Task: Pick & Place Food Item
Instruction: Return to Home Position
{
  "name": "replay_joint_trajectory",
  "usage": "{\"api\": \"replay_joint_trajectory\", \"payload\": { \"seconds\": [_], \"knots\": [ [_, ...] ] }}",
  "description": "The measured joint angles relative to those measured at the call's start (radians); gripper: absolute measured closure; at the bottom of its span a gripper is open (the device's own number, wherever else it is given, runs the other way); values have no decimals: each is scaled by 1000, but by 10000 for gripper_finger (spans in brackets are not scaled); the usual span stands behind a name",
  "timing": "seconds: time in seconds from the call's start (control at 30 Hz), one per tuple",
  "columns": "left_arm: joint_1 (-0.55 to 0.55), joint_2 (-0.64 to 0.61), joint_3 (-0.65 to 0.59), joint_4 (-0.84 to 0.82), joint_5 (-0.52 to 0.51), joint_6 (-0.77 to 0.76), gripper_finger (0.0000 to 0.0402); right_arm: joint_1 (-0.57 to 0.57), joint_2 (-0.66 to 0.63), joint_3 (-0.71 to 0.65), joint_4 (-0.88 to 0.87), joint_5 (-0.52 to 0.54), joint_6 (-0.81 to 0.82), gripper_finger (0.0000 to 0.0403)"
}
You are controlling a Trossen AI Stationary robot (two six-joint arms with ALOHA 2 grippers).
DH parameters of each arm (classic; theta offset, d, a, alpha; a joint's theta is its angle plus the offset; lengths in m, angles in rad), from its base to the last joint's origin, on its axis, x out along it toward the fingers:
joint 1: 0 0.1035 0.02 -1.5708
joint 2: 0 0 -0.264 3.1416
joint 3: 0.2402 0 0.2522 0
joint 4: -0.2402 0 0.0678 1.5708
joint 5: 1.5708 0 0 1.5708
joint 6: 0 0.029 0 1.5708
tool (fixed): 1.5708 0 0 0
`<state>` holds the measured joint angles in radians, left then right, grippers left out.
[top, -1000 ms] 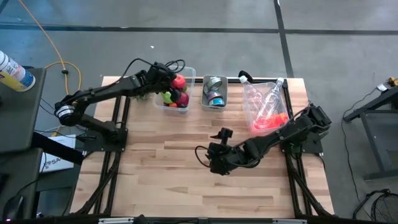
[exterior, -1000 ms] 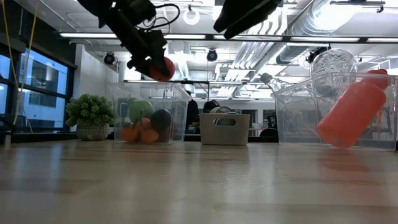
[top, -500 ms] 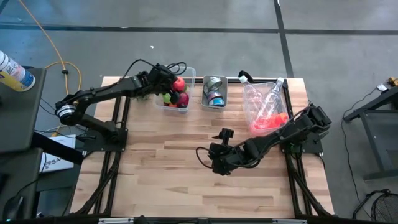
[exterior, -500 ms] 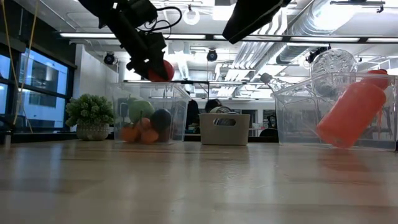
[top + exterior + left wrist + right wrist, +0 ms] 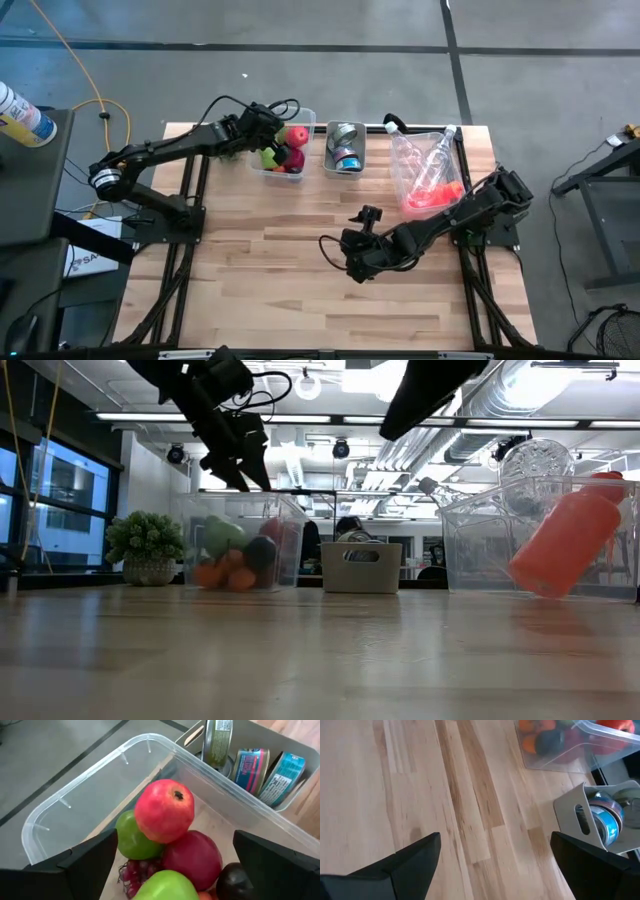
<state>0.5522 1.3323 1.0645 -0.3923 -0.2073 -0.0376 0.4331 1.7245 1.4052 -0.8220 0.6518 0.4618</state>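
A round red fruit (image 5: 165, 810) lies on top of the pile in the clear fruit bin (image 5: 305, 113), resting on a green fruit (image 5: 133, 838) and a darker red one (image 5: 192, 856). In the high view the red fruit (image 5: 297, 136) shows at the bin's far right part. My left gripper (image 5: 170, 870) hangs open just above the bin (image 5: 240, 550), its fingers wide apart and touching nothing; in the low view the left gripper (image 5: 238, 455) stands over the bin's rim. My right gripper (image 5: 340, 255) is open above the bare middle of the table, also seen in its wrist view (image 5: 495, 865).
A grey bin of cans (image 5: 345, 148) stands right of the fruit bin. A tilted clear bin with an orange bottle and a clear bottle (image 5: 428, 170) is at the far right. Bare wooden table (image 5: 270, 270) spreads over the near half. A potted plant (image 5: 145, 545) stands on the table.
My left gripper has opened and let go of the round red fruit, which has dropped from between its fingers onto the pile in the clear bin. My right gripper has drifted a little toward the table's right edge.
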Motion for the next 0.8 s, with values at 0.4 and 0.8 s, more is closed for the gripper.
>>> {"api": "replay_joint_trajectory", "payload": {
  "seconds": [0.4, 0.8],
  "knots": [
    [-21, -14, 0, -8, 7, 62, 12, 24, -1, 0, -22, -1, 6, 37],
    [-183, -255, 0, -101, -108, 182, 12, 21, -1, 0, -25, 1, 21, 37]
  ]
}}
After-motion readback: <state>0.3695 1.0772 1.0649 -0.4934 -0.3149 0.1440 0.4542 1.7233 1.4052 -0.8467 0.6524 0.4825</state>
